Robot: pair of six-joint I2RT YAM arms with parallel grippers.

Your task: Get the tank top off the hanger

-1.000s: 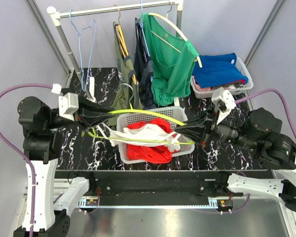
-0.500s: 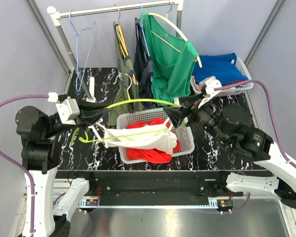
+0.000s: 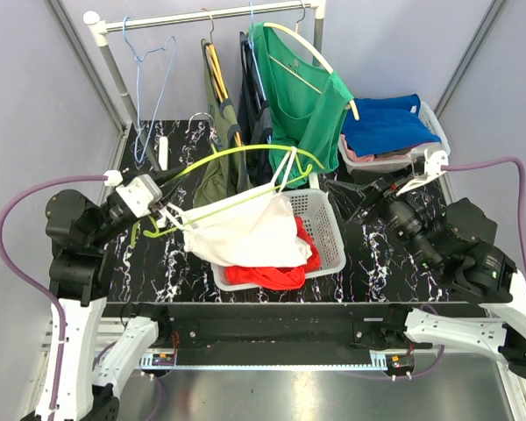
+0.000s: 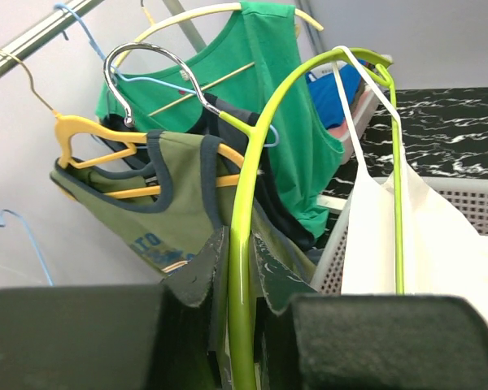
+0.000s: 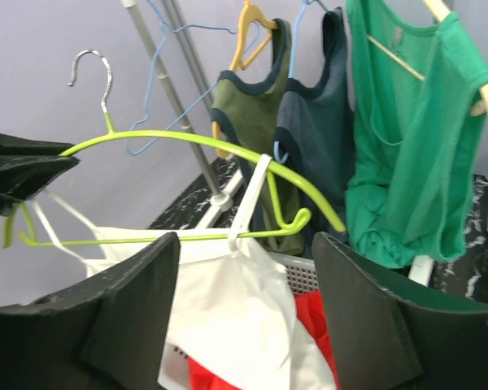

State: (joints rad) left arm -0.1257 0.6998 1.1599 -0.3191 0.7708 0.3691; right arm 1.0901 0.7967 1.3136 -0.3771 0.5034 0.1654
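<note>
The left hand (image 3: 160,209) clamps one end of the lime hanger (image 3: 245,151), holding the white tank top (image 3: 250,232) above the front basket (image 3: 329,246). The right hand (image 3: 344,198) gapes wide and empty nearby. It should probably pinch the strap (image 5: 259,175) and slide it off the hanger's free tip while the left hand holds steady. Counted: one lime hanger, one white top, two baskets on the worktop (image 3: 386,263), three tops on the rail (image 3: 202,16), one bare blue hanger (image 3: 149,79).

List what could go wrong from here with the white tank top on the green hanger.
1. One strap of the white tank top hangs just inside the upturned end of the green hanger; pulling sideways may snag it.
2. The left gripper holds the hanger close to the racked olive top; its metal hook could catch there.
</note>
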